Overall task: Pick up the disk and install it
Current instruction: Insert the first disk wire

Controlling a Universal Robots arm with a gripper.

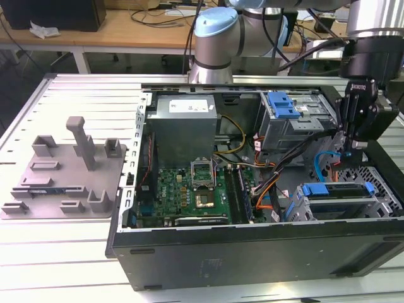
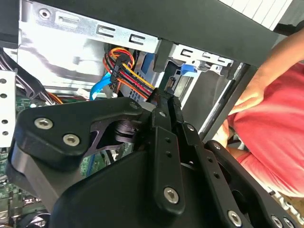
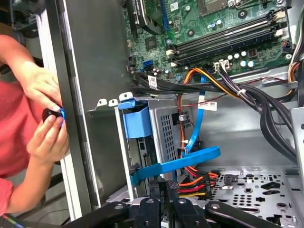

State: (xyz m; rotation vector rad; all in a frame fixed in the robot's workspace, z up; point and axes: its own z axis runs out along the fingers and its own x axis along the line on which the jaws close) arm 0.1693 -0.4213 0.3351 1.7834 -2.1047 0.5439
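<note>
While the disk [image 1: 334, 190] lies in the case [image 1: 252, 252], jaws clamp a wired plug [image 2: 169, 84].

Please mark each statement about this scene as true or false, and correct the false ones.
1. The computer case lies open, and its green motherboard shows. True.
2. The gripper hangs over the grey fixture plate. False: it is over the case, near the drive cage at the exterior view's right.
3. A person in a red top has a hand beside the case's outer wall. True.
4. The wire bundle near the gripper is all black. False: it has red, yellow and orange wires among black ones.
</note>
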